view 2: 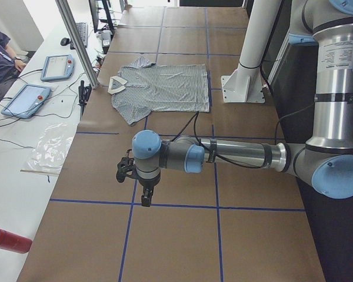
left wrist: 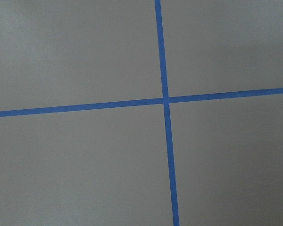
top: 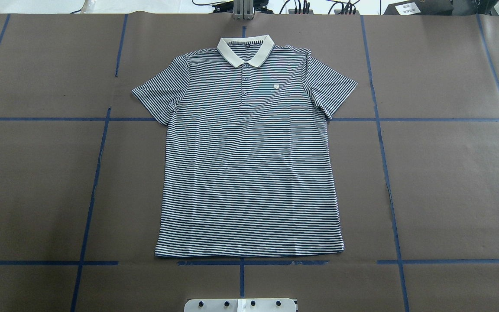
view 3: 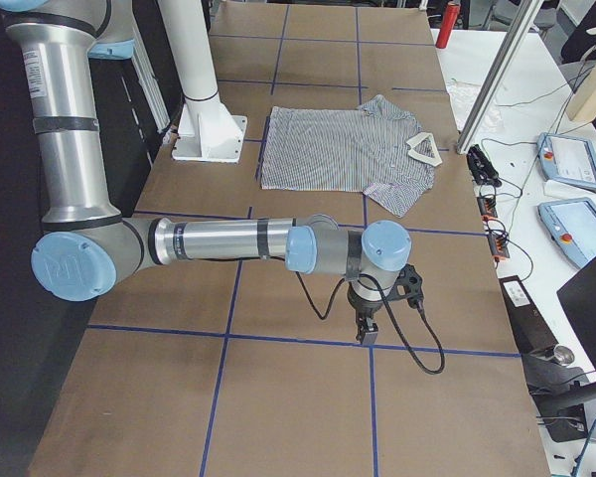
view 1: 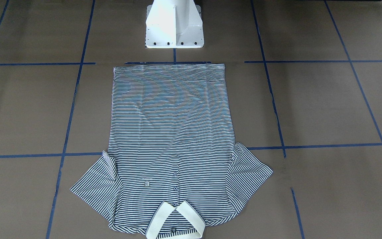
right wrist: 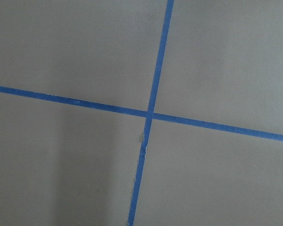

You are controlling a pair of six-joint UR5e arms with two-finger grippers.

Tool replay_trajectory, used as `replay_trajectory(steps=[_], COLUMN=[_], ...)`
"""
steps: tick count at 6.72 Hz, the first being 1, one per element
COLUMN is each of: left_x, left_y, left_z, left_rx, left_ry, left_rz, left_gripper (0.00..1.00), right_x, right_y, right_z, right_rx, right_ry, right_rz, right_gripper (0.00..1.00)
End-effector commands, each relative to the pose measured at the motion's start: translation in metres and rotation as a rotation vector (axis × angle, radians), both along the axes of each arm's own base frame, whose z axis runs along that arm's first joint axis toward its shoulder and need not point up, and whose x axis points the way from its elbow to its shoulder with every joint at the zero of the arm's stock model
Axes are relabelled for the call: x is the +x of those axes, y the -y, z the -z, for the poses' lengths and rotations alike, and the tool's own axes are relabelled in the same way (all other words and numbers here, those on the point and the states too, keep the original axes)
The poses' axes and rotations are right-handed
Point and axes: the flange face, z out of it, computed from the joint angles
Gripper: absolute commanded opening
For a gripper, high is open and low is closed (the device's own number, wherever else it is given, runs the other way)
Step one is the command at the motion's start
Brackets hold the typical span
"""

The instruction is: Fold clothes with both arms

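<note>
Blue tape cross [left wrist: 165,100] on brown paper table [left wrist: 75,56] below. My black left gripper [view 2: 146,198] and black right gripper [view 3: 364,330] hang well off the flat navy-and-white striped polo shirt [top: 249,173] mid-table; jaws, can't tell. I'd reach in evenly, both sides.

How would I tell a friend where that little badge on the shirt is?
On the brown table lies one striped shirt. Near its cream collar, beside the buttons, sits the badge: the only small pale patch breaking the stripes.
</note>
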Motion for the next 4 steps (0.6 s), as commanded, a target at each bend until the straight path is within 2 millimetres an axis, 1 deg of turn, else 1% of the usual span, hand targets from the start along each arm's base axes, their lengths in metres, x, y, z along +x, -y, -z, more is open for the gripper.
replay_trajectory(steps=[1, 2, 3, 4], left_x=[0.0, 0.0, 0.0, 0.002], left_y=[0.0, 0.0, 0.004, 0.014], left_z=[-0.001, 0.0, 0.009, 0.022], left_rx=[-0.002, 0.001, 0.016, 0.042], left_ry=[-0.002, -0.002, -0.001, -0.006], left_rz=[0.0, 0.0, 0.002, -0.001], left_gripper=[1.0, 1.0, 1.0, 1.0], right_x=[0.001, 0.001, -0.002, -0.003], right_y=[-0.007, -0.004, -0.002, 0.008], right_z=[-0.006, -0.001, -0.005, 0.021], right_rx=[-0.014, -0.006, -0.013, 0.013], right_ry=[-0.007, -0.004, -0.004, -0.002], right_rz=[-0.005, -0.009, -0.003, -0.027], right_gripper=[1.0, 1.0, 1.0, 1.0])
